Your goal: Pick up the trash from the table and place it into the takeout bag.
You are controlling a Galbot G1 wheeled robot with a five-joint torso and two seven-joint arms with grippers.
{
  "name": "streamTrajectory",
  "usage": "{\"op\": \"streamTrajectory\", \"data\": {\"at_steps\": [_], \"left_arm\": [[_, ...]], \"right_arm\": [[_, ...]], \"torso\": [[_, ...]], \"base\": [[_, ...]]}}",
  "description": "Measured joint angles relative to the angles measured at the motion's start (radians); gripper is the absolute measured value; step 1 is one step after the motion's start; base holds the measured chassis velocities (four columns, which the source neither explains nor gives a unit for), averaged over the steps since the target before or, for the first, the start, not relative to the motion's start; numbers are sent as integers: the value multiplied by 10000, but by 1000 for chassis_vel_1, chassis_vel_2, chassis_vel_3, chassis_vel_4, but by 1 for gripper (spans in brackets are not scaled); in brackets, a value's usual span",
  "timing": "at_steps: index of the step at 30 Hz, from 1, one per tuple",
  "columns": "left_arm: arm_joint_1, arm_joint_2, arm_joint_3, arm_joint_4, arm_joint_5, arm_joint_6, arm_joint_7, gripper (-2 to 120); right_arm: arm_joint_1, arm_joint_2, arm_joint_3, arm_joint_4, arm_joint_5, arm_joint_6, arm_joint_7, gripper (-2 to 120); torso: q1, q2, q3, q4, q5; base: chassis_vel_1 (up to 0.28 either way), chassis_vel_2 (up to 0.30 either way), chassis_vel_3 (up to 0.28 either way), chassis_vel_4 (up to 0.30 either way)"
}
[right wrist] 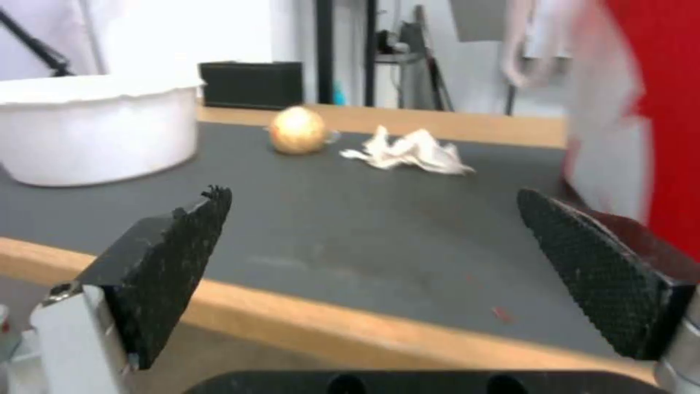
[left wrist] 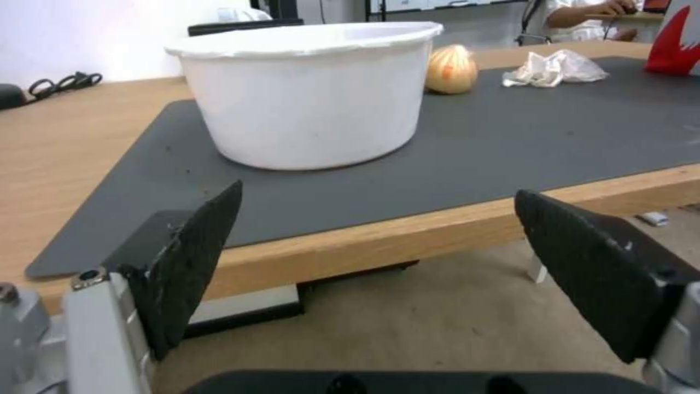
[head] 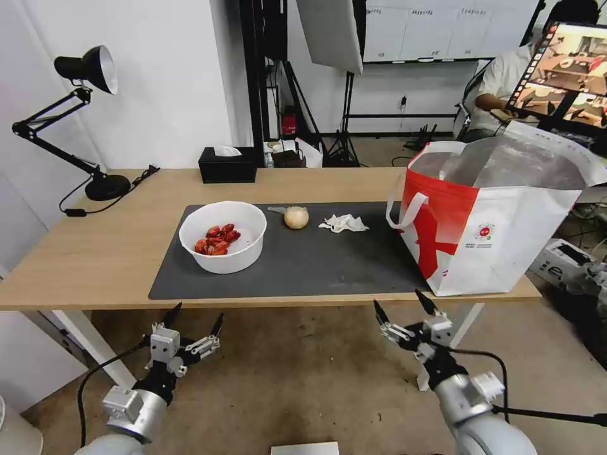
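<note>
Grippers are hovering below the table's [head: 95, 253] near edge: left gripper [head: 196, 320] and right gripper [head: 404, 308], both spread wide, empty. Tissue [head: 343, 222], mid-mat beside the takeout bag [head: 499, 234], is suiting a top-down pinch.

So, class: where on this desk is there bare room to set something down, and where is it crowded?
Free: the light wood of the table between the lamp base and the bowl, and the mat strip in front of the ball and tissue. Crowded: the right end, filled by the takeout bag, and the mat's back edge.
</note>
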Motion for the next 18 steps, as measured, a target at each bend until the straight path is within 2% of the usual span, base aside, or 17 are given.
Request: {"op": "streamTrajectory", "data": {"at_steps": [4, 11, 16, 18], "left_arm": [[78, -163, 36, -53, 177, 9, -1, 100], [173, -249, 9, -97, 286, 12, -2, 100], [182, -250, -38, -100, 316, 16, -4, 100], [186, -233, -83, -100, 317, 24, -5, 100]], "right_arm": [[943, -478, -836, -301, -23, -71, 36, 100], [2354, -688, -1827, -997, -31, -72, 276, 100], [3548, -765, -2539, -1622, 140, -296, 901, 100], [4267, -737, -3041, -1902, 306, -634, 1450, 100]], "torso": [[0, 0, 0, 0, -1], [0, 0, 0, 0, -1], [0, 0, 0, -1, -1], [0, -1, 0, -1, -1]], "base": [[0, 0, 0, 0], [0, 0, 0, 0], [0, 0, 0, 0], [0, 0, 0, 0]]}}
